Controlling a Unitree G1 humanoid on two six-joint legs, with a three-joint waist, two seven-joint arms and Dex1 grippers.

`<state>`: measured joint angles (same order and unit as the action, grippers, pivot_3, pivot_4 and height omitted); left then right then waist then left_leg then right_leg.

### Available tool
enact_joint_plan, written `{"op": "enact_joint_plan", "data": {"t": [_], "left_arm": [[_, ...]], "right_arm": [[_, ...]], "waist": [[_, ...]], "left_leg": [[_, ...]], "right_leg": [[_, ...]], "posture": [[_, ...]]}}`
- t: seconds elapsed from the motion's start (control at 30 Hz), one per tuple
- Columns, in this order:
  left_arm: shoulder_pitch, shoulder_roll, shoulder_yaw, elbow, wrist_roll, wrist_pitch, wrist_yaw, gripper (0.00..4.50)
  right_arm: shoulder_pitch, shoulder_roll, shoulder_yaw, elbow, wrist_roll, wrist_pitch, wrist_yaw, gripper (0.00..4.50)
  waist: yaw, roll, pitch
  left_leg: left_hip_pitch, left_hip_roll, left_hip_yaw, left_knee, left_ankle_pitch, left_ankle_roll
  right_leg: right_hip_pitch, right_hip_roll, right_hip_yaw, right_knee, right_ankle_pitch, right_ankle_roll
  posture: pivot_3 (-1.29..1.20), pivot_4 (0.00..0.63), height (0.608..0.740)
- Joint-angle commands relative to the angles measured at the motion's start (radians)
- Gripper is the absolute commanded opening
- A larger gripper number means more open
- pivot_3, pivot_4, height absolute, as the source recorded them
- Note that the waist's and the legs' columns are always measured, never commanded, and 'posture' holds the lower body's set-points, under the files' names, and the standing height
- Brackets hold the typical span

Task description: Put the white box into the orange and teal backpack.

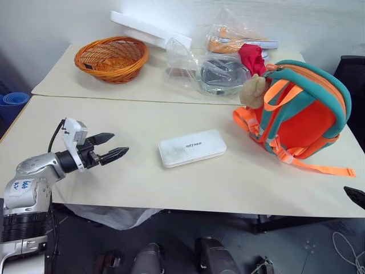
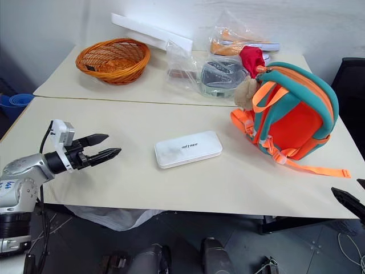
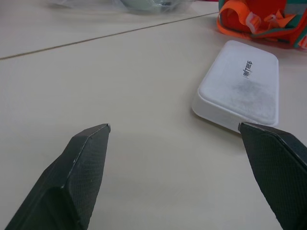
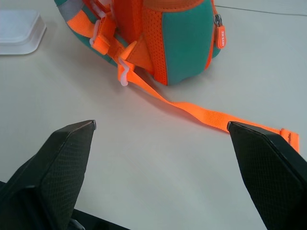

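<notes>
The white box (image 1: 192, 147) lies flat in the middle of the near table, dark lettering on top. To its right the orange and teal backpack (image 1: 299, 108) lies on its side, a tan plush toy (image 1: 252, 90) at its top and a long orange strap (image 4: 211, 115) trailing on the table. My left gripper (image 1: 117, 145) hovers open to the left of the box, pointing at it with a clear gap between; the box (image 3: 242, 84) shows near one fingertip. My right gripper (image 4: 161, 123) stands open at the table's near right edge, facing the backpack (image 4: 172, 33) and empty.
On the far table stand an orange wicker basket (image 1: 111, 58), a long white foam slab (image 1: 149, 28), clear plastic bags (image 1: 214, 71) and a red cloth (image 1: 252, 57). A seam runs between the two tables. A black chair (image 1: 351, 68) stands at the right.
</notes>
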<state>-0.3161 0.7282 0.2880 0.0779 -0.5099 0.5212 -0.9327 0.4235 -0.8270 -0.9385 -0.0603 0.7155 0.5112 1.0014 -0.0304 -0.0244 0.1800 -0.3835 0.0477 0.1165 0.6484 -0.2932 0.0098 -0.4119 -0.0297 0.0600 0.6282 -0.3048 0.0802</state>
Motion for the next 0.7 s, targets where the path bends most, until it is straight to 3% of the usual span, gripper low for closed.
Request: {"op": "enact_joint_plan", "data": {"t": [0.03, 0.37, 0.57, 0.6, 0.7], "left_arm": [[-0.001, 0.006, 0.032, -0.048, -0.038, 0.011, 0.004, 4.48], [0.003, 0.018, 0.021, -0.054, -0.024, 0.027, 0.015, 4.48], [0.021, 0.02, -0.069, -0.104, 0.039, 0.001, 0.007, 4.48], [0.021, 0.016, -0.095, -0.11, 0.062, -0.013, 0.012, 4.5], [0.007, -0.003, -0.147, -0.11, 0.108, -0.043, 0.034, 3.87]], "right_arm": [[-0.007, -0.016, -0.045, 0.007, 0.022, 0.005, 0.012, 4.5], [-0.011, -0.006, -0.019, -0.047, -0.001, 0.013, -0.02, 4.5], [-0.091, 0.006, 0.098, -0.281, 0.038, 0.097, -0.154, 4.5], [-0.117, 0.006, 0.138, -0.32, 0.044, 0.112, -0.176, 4.32], [-0.209, 0.0, 0.263, -0.373, 0.024, 0.149, -0.248, 3.59]], "waist": [[0.0, 0.0, 0.0], [0.0, 0.0, 0.0], [-0.005, 0.0, 0.0], [-0.005, 0.0, 0.0], [-0.003, 0.0, 0.0]], "left_leg": [[0.0, 0.0, 0.0, 0.0, 0.0, 0.0], [0.0, 0.0, 0.0, 0.0, 0.0, 0.0], [0.0, 0.0, 0.0, 0.0, 0.0, 0.0], [0.0, 0.0, 0.0, 0.0, 0.0, 0.0], [0.0, 0.0, 0.0, 0.001, 0.0, -0.001]], "right_leg": [[0.0, 0.0, 0.0, 0.0, 0.0, 0.0], [0.0, 0.0, 0.0, 0.0, 0.0, 0.0], [0.0, 0.0, 0.0, 0.001, 0.0, 0.0], [0.0, 0.0, 0.0, 0.001, 0.0, 0.0], [0.0, 0.0, 0.0, 0.001, 0.0, 0.0]], "posture": [[0.0, 0.15, 0.74], [0.0, 0.15, 0.74], [0.0, 0.15, 0.74], [0.0, 0.15, 0.74], [0.0, 0.15, 0.74]]}}
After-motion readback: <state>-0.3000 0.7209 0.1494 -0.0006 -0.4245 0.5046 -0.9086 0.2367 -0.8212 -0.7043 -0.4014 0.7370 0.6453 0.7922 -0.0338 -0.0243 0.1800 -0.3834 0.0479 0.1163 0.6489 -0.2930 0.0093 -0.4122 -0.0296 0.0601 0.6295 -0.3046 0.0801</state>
